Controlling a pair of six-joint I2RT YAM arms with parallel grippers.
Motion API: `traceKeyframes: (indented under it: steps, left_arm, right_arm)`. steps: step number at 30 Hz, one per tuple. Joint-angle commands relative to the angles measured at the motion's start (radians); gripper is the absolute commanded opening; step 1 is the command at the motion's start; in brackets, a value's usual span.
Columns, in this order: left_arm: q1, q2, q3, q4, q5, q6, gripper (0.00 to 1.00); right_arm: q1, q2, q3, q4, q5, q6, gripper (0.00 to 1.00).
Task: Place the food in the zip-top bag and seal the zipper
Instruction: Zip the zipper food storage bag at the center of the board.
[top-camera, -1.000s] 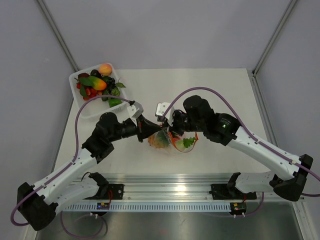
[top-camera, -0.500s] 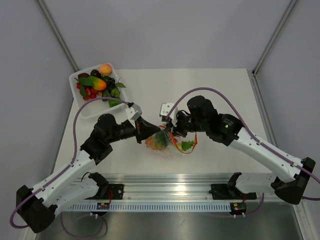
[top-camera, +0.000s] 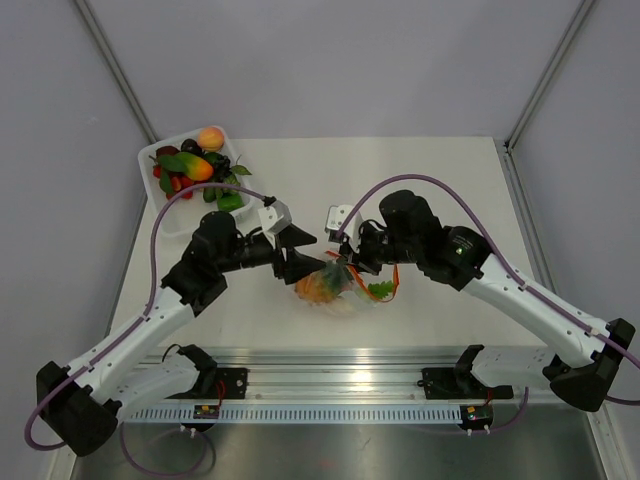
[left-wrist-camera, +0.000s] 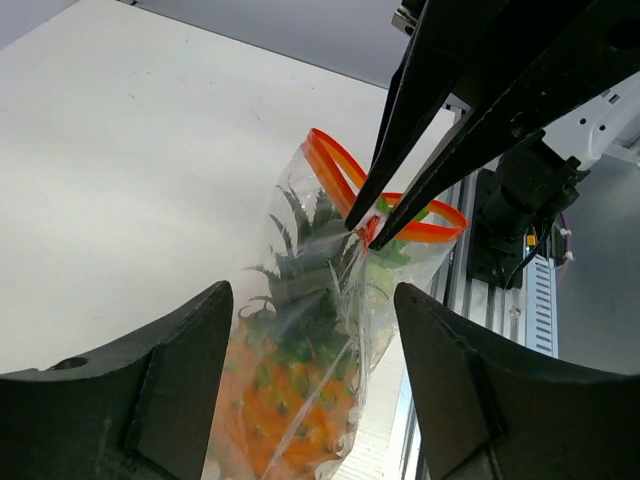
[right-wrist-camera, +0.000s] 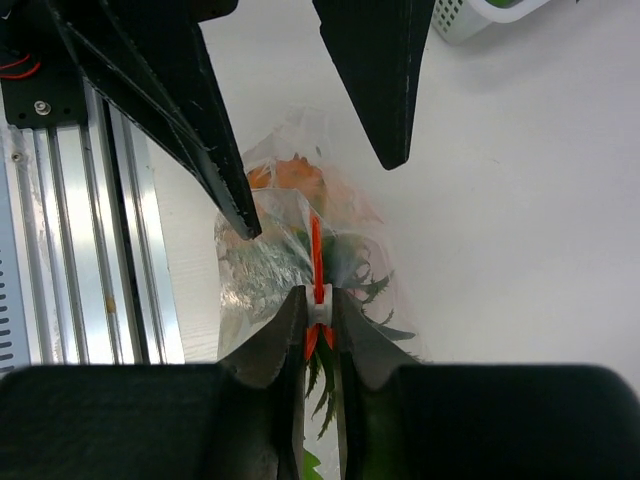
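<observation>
The clear zip-top bag hangs just over the table with the orange pineapple inside, leaves up. My right gripper is shut on the white slider of the red zipper; in the top view that gripper is over the bag's mouth. The zipper still gapes in a loop behind the pinch. My left gripper is open, with a finger on each side of the bag and neither touching it; from above it sits just left of the bag. An orange-yellow peach lies in the tray.
A white tray at the back left holds several other toy fruits. The aluminium rail runs along the near edge, close under the bag. My left fingers show above the bag in the right wrist view.
My left gripper has opened and let go of the bag. The right gripper keeps its pinch on the zipper and has shifted a little right.
</observation>
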Motion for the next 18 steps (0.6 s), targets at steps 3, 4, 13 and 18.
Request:
traceKeyframes:
  steps: [3,4,13,18]
  left_arm:
    - [0.002,0.035,0.068,0.009,0.111,0.066,0.61]
    - [0.002,0.041,0.071,0.014,0.117,0.072,0.6]
    - [0.001,0.116,0.118,0.022,0.171,0.058,0.56]
    - [0.001,0.095,0.106,0.049,0.162,0.048,0.45]
  right_arm:
    - [-0.006,0.003,0.057,0.002,-0.037,0.001,0.06]
    - [-0.006,0.003,0.057,0.002,-0.041,0.001,0.06]
    - [-0.006,0.017,0.072,-0.011,-0.065,0.001,0.06]
    - [-0.006,0.026,0.071,-0.017,-0.068,-0.004,0.06]
